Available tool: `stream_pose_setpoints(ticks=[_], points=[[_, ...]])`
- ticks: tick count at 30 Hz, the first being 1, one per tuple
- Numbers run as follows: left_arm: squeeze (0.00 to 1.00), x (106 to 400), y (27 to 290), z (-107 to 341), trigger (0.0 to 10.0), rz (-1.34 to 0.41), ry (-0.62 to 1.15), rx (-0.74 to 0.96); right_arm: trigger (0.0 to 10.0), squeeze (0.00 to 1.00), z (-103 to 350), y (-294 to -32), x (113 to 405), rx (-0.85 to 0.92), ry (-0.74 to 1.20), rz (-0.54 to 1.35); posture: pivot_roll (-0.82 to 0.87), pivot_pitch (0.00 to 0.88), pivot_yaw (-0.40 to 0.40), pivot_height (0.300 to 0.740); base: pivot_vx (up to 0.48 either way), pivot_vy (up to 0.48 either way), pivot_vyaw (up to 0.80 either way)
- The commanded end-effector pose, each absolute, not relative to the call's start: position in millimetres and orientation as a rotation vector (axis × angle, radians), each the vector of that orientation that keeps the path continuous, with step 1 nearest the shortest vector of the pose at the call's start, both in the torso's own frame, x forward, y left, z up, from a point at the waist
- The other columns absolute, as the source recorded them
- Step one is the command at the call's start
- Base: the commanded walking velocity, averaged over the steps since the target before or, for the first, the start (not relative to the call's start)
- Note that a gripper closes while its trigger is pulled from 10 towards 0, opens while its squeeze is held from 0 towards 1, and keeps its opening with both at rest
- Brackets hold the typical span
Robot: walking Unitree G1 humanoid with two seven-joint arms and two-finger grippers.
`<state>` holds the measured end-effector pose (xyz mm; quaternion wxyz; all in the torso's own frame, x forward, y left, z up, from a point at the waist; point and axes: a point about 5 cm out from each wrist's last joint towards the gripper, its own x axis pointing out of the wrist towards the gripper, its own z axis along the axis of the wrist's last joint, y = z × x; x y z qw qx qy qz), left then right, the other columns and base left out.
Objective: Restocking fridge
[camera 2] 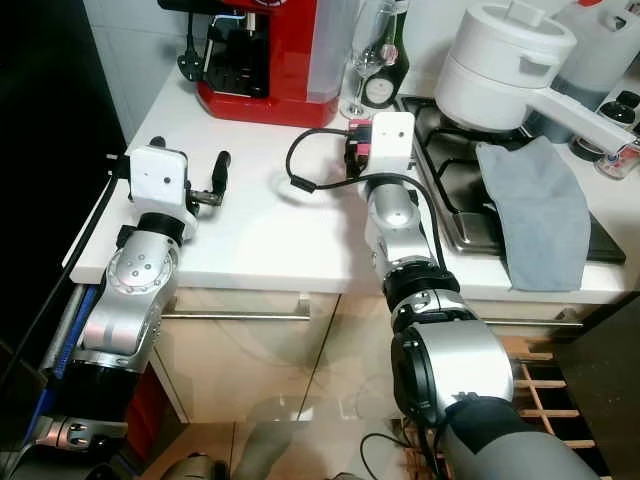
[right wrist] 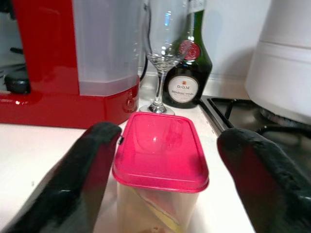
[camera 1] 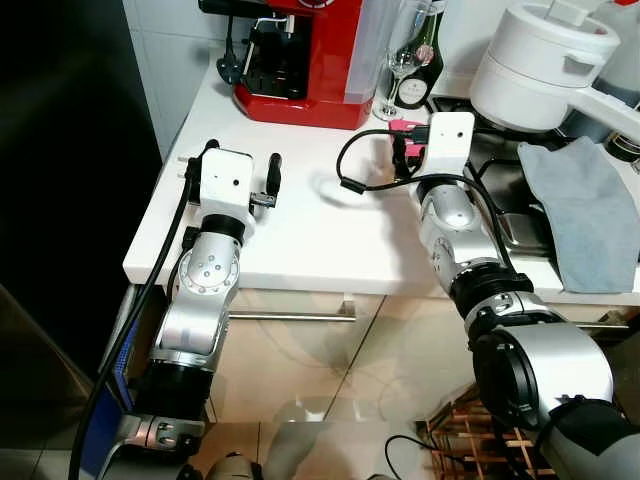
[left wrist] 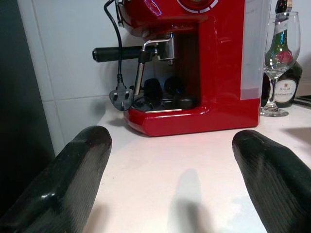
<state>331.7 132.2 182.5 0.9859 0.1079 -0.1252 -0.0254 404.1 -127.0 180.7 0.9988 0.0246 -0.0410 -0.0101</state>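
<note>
A clear food tub with a pink lid [right wrist: 160, 150] stands on the white counter [camera 1: 300, 240], just in front of a wine glass and a dark bottle. My right gripper [right wrist: 170, 141] is open, one black finger on each side of the tub; the left finger [right wrist: 92, 165] is almost against the tub's side. From the head the pink lid [camera 1: 400, 127] peeks out past the right wrist. My left gripper [camera 1: 242, 157] rests low over the counter's left end, open and holding nothing, and points at the red coffee machine [left wrist: 194, 73].
A wine glass [right wrist: 163, 58] and a green bottle [right wrist: 187, 73] stand behind the tub. A white pot [camera 1: 540, 60] sits on the hob with a grey cloth [camera 1: 585, 210] beside it. A tall dark surface [camera 1: 70, 180] borders the counter's left side. A wooden rack [camera 1: 480, 440] stands on the floor.
</note>
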Motion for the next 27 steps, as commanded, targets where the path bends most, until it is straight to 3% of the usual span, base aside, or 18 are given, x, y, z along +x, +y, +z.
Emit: stream_pose_setpoints(ticks=[1, 6, 12, 22, 27], points=[[0.00, 333.1, 127.8, 183.6, 10.0, -0.075, -0.254, 0.220, 10.0, 1.00, 181.5, -132.4, 404.1, 0.083, -0.084, -0.039, 0.10, 0.000, -0.100, 0.740, 0.000, 0.000, 0.00], [0.00, 335.3, 123.9, 182.5, 10.0, -0.121, -0.251, 0.242, 10.0, 1.00, 207.6, -141.2, 399.2, 0.071, -0.287, -0.078, 0.09, 0.000, -0.103, 0.740, 0.000, 0.000, 0.00], [0.00, 339.2, 123.7, 185.3, 10.0, -0.135, -0.259, 0.252, 10.0, 1.00, 202.5, -154.2, 382.3, 0.006, -0.373, -0.100, 0.06, 0.000, -0.077, 0.740, 0.000, 0.000, 0.00], [0.00, 339.0, 108.6, 187.2, 10.0, -0.196, -0.284, 0.249, 10.0, 1.00, 185.2, -156.1, 386.8, 0.151, -0.237, -0.122, 0.06, 0.000, -0.063, 0.740, 0.000, 0.000, 0.00], [0.00, 305.4, 111.0, 217.9, 10.0, -0.210, -0.492, 0.260, 10.0, 1.00, 191.2, -146.9, 392.9, 0.120, -0.226, -0.078, 0.09, 0.000, -0.074, 0.740, 0.000, 0.000, 0.00]])
